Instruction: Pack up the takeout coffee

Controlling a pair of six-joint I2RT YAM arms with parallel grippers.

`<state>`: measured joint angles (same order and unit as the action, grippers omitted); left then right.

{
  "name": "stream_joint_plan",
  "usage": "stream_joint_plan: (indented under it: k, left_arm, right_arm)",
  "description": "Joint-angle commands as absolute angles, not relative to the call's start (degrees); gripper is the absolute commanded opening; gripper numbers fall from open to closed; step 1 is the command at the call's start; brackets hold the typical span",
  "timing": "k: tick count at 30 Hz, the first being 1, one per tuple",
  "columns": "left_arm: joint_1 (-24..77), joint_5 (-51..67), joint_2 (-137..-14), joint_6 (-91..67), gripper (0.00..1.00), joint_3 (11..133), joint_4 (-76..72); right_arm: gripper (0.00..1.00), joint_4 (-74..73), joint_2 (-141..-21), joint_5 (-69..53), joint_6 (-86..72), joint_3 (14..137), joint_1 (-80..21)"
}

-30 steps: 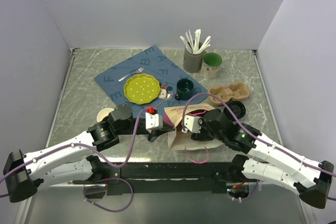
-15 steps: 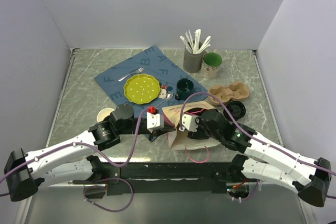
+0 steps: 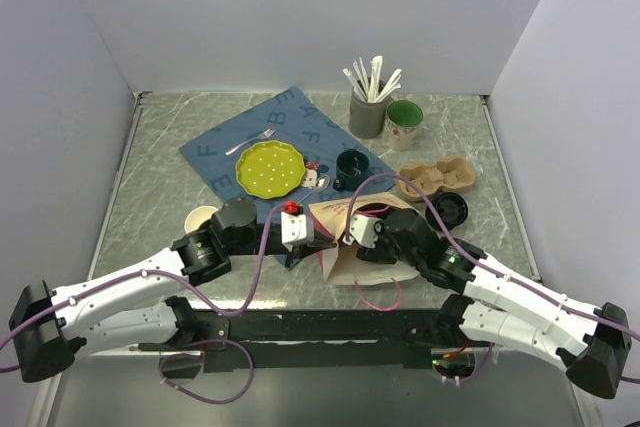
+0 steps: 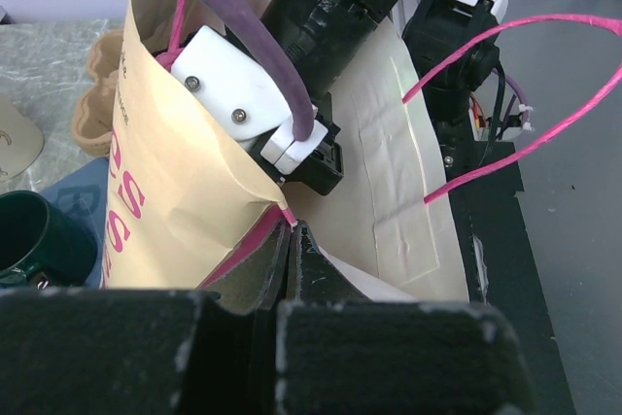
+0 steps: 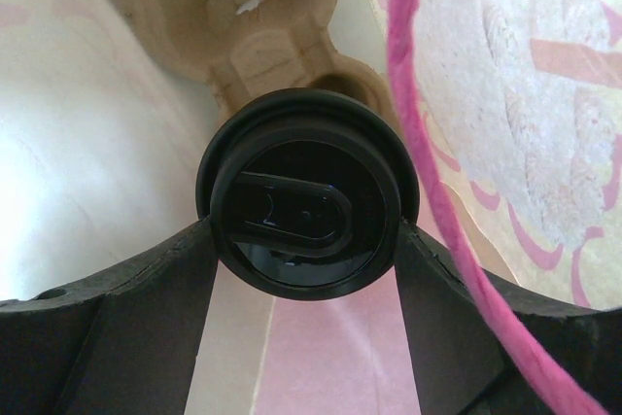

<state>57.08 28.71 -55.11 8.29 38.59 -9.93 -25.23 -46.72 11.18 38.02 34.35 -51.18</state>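
Note:
The takeout coffee shows from above as a round black lid; its brown cup is hidden beneath. My right gripper is shut on it, one finger against each side of the lid, inside the tan paper bag with pink handles. In the top view the right gripper reaches into the bag's mouth. My left gripper is shut on the bag's rim by the pink handle and holds the mouth up. From above, the left gripper is at the bag's left edge.
A cardboard cup carrier and a cup with a black lid are right of the bag. A dark green mug, yellow plate, spoon and fork rest on a blue cloth. Stacked paper cups stand left.
My right gripper has pushed the coffee slightly farther into the bag. The left gripper keeps its hold on the rim and has barely shifted.

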Motion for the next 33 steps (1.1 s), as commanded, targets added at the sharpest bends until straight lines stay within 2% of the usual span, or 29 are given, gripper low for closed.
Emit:
stream_joint_plan:
  k: [1, 13, 19, 28, 33]
  left_arm:
    - [57.5, 31.0, -56.0, 7.5, 0.01, 40.1, -9.9]
    - [57.5, 31.3, -56.5, 7.1, 0.01, 40.3, -10.2]
    - [57.4, 31.5, -56.7, 7.6, 0.01, 40.4, -9.7]
    - [57.4, 31.8, -57.1, 7.8, 0.01, 40.6, -9.5]
    - [57.4, 32.2, -57.1, 8.0, 0.01, 40.9, -9.2]
  right_arm:
    - [0.57, -21.2, -45.4, 13.4, 33.7, 33.5, -49.9]
    - [0.57, -20.5, -45.9, 13.6, 31.3, 31.7, -49.3]
    - [0.63, -20.2, -46.0, 13.5, 32.2, 30.9, -49.2]
    - [0.63, -19.2, -46.8, 13.1, 32.5, 29.9, -49.0]
    - [0.67, -18.5, -47.1, 13.3, 32.8, 29.1, -49.0]
